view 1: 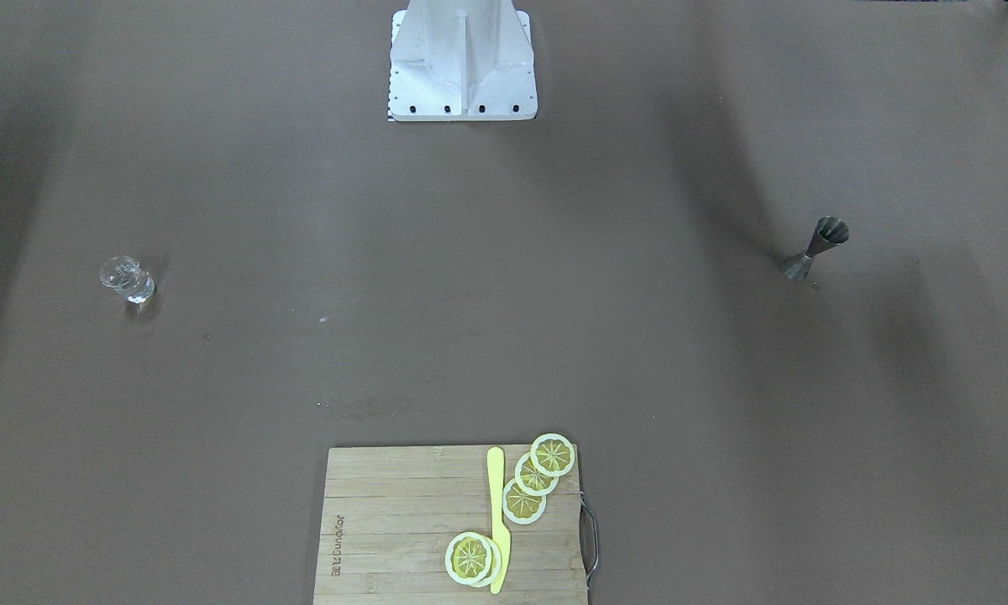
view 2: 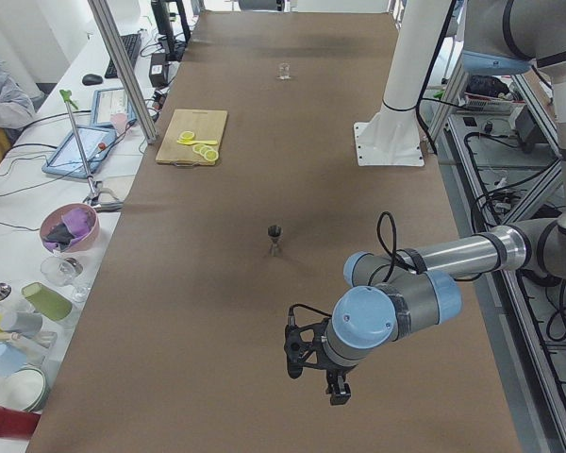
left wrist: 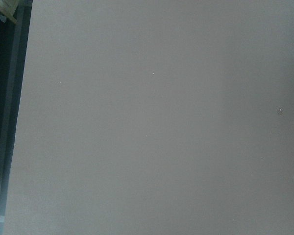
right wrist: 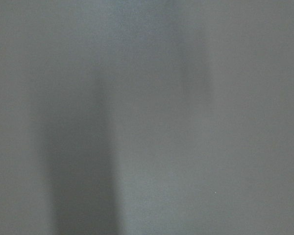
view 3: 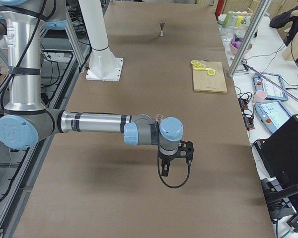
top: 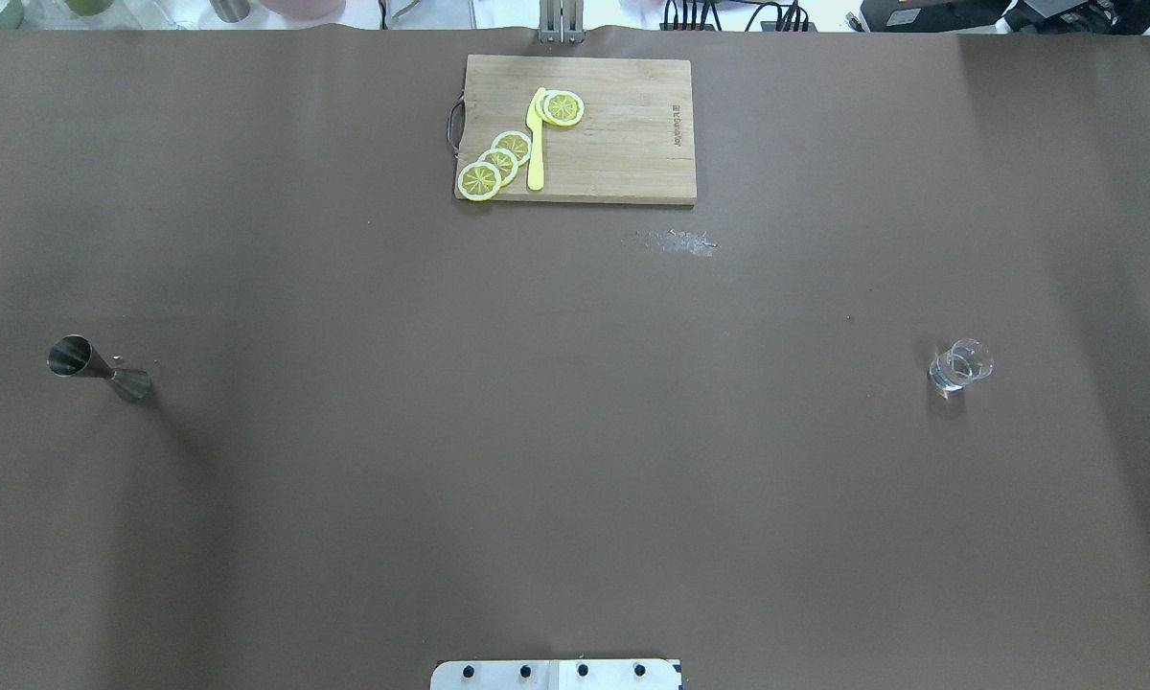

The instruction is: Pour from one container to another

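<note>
The dark steel jigger (view 1: 815,248) stands upright on the brown table, at the far left of the overhead view (top: 96,367) and mid-table in the left side view (view 2: 274,238). The clear glass (view 1: 128,280) stands upright at the opposite end, on the right of the overhead view (top: 958,366). My left gripper (view 2: 338,387) hangs over the table's near end, well short of the jigger. My right gripper (view 3: 165,169) hangs over the other end. Both show only in the side views, so I cannot tell whether they are open or shut. The wrist views show bare table, and the left one also the table's edge and the frame beyond it.
A wooden cutting board (top: 632,134) with several lemon slices (top: 498,163) and a yellow knife (top: 536,144) lies at the far middle edge. A small whitish smear (top: 676,242) marks the table near it. The robot's white base (view 1: 462,63) stands at the near middle.
</note>
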Available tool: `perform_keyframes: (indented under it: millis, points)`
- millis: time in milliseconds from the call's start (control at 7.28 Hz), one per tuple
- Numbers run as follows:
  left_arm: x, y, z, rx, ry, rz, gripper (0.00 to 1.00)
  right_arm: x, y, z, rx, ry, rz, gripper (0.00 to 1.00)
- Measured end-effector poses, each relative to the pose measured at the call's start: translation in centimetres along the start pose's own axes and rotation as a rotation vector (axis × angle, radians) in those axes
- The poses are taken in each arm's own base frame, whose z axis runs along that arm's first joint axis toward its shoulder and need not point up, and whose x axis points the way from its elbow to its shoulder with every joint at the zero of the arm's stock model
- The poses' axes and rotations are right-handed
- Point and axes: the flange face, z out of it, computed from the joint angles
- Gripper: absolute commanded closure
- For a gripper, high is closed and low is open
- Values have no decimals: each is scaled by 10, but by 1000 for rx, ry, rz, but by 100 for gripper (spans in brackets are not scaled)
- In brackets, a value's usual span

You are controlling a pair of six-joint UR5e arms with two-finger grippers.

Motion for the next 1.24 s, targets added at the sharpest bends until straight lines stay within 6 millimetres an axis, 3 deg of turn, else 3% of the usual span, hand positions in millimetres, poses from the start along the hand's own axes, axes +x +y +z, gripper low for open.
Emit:
perform_keyframes:
  millis: [412, 824, 961, 1236]
  points:
    - [5, -6, 4, -15, -1, 29, 2, -28, -14, -19, 30, -73, -45, 0]
    - [29, -26, 20, -66, -5, 108, 2, -96, -13, -39, 77, -168, -226, 0]
    - [33, -28, 24, -77, -4, 123, 2, -113, -11, -37, 94, -217, -296, 0]
    - [41, -31, 30, -94, -2, 147, 2, -116, -2, -20, 71, -326, -341, 0]
